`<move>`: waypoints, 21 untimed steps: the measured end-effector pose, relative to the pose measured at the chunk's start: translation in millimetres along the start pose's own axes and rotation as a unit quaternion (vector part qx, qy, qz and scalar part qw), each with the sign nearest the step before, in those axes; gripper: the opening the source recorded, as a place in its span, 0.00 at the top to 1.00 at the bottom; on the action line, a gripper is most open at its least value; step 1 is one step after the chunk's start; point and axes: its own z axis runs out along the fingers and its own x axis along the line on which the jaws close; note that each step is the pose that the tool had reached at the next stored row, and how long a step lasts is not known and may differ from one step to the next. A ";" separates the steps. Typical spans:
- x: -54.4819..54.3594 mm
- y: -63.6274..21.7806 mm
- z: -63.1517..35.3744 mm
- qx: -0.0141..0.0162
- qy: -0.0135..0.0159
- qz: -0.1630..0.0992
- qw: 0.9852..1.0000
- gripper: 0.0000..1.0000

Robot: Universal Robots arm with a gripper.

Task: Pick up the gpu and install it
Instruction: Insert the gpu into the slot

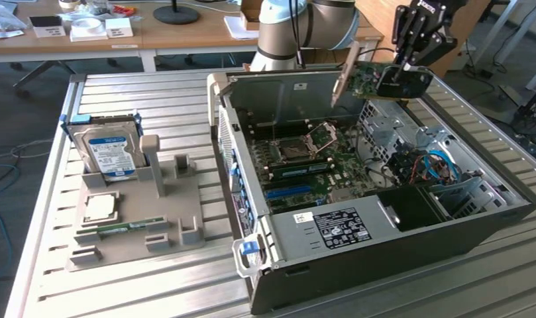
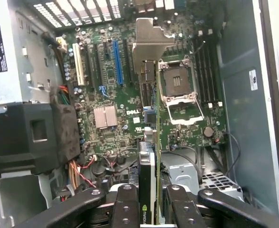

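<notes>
My black hand (image 1: 404, 66) is clamped on the thin green gpu card with a black fan (image 1: 383, 81), above the grey computer case (image 1: 409, 265). It looks light, stiff, breakable — hold its fan block.

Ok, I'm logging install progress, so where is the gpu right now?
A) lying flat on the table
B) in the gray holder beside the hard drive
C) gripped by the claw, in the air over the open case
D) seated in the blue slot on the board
C: the claw is closed on the gpu, which hangs above the open case, clear of the board below.
</notes>
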 end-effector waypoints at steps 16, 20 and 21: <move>0.0 0.0 0.0 0.001 0.002 -0.037 0.999 0.73; 0.0 0.0 0.1 0.001 0.002 -0.045 0.999 0.73; 0.0 0.0 0.1 0.001 0.002 -0.047 0.999 0.73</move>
